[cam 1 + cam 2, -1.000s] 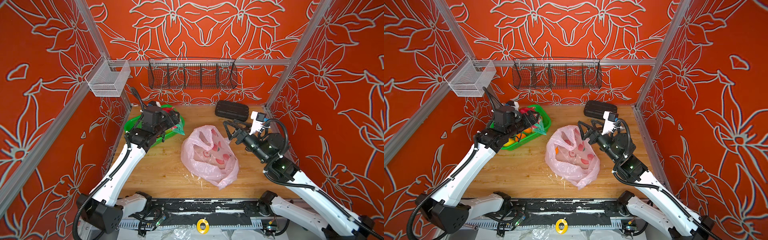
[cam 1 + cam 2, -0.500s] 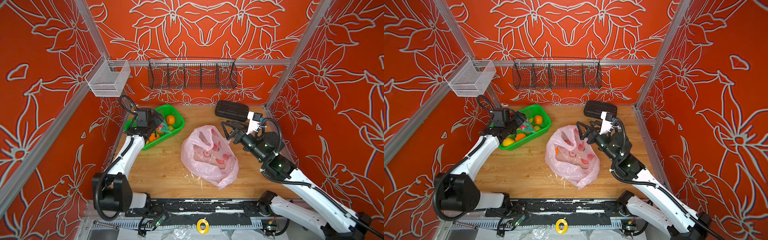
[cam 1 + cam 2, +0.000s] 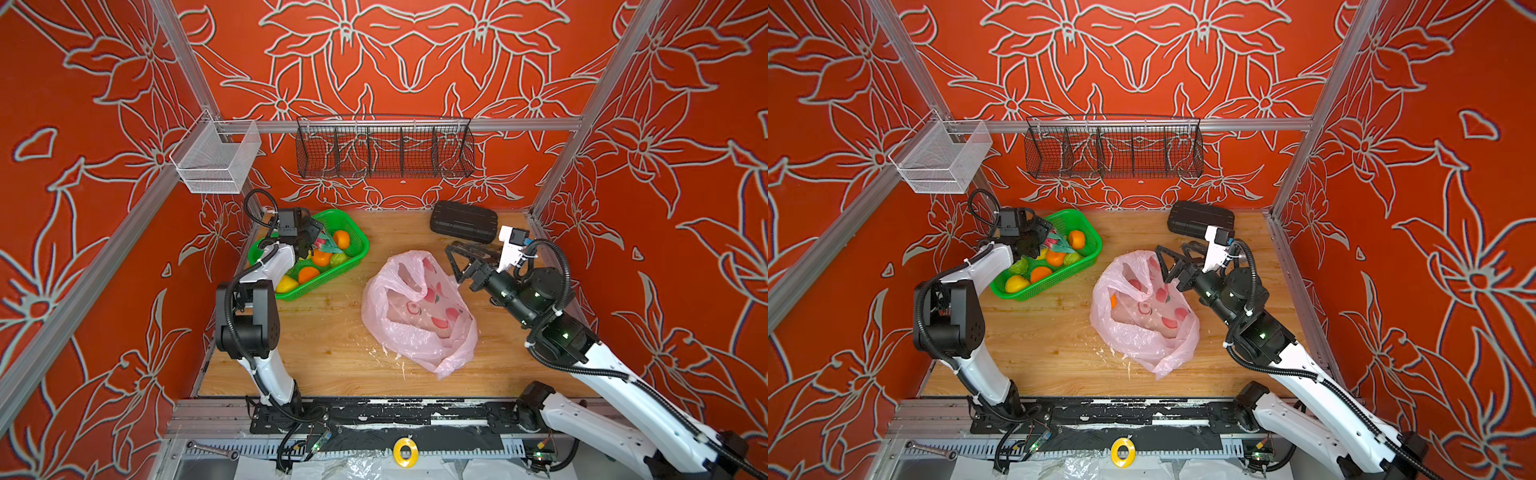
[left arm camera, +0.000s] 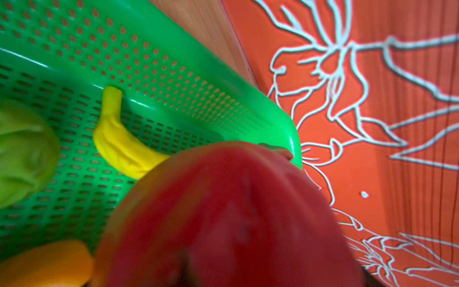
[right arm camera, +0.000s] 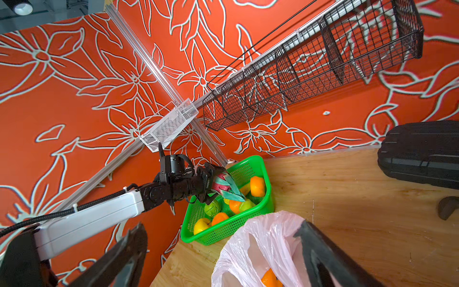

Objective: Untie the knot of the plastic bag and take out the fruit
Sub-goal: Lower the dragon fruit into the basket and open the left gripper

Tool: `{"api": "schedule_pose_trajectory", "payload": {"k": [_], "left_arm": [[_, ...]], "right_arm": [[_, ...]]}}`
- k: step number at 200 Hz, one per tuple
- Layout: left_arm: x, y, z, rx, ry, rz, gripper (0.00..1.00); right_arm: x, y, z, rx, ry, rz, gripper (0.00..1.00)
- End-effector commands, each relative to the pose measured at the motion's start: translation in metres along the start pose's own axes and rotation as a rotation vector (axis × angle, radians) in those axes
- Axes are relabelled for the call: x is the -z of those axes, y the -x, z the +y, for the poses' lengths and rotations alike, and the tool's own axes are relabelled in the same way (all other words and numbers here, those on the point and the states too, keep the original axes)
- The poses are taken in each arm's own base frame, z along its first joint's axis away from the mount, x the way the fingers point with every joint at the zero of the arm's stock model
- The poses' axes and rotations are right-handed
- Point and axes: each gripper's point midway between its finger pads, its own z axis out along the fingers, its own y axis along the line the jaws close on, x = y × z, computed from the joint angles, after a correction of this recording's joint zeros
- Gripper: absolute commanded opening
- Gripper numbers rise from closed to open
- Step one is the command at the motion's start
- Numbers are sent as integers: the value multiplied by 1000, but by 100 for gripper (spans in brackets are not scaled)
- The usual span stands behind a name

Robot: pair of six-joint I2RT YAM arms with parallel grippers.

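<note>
Over the basket [image 5: 223, 234], left claw [image 5: 212, 184] grips dragon fruit [image 5: 224, 185] for dropping; right claw [image 3: 455, 264], wide, waits at bag [image 3: 415, 320], likely for orange [image 5: 270, 279].

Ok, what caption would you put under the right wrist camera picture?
Left gripper holds the dragon fruit over the green basket; open right gripper hovers at the plastic bag, an orange inside.

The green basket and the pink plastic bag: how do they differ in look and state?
The green basket is stiff, opaque and perforated; the plastic bag is thin, crinkled and translucent pink with red prints. The basket stands at the back left; the bag lies near the middle. Several fruits lie openly in the basket; in the bag only one orange shows. Both stand open on the table.
</note>
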Motion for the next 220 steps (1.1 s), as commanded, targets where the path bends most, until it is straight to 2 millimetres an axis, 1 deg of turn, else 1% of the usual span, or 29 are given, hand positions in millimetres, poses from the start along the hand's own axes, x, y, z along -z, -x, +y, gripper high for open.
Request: {"api": "schedule_pose_trajectory", "payload": {"k": [1,18,36,58,86,102,112,123,132,164,180,199,220], "left_arm": [[-10,6,-20,35,-61,33,62],[-22,3,-16,43,-50,74,63],[-34,1,-8,60,-36,104,63],[-43,1,0,64,-15,124,63],[-52,-3,7,74,4,176,68],[-54,-5,8,70,13,203,73],[-55,-6,9,75,14,216,81],[-55,-7,9,78,11,230,95],[-54,-8,11,78,15,238,100],[-49,-10,14,81,21,247,97],[-44,-10,11,70,11,243,97],[-35,-8,6,60,-1,233,97],[-20,-5,-2,48,-30,218,97]], "right_arm": [[4,-2,-1,-7,-3,1,97],[5,-1,1,-8,1,-1,97],[5,0,1,-9,3,1,97],[7,1,2,-8,3,0,97],[8,2,3,-10,5,-3,97],[9,3,4,-12,7,-5,97],[9,4,5,-13,9,-7,97],[9,4,5,-14,8,-7,97],[9,5,5,-16,9,-11,97],[10,5,5,-18,10,-10,97],[11,5,5,-19,8,-11,97],[10,4,3,-20,5,-8,97],[10,0,0,-19,-9,1,97]]}}
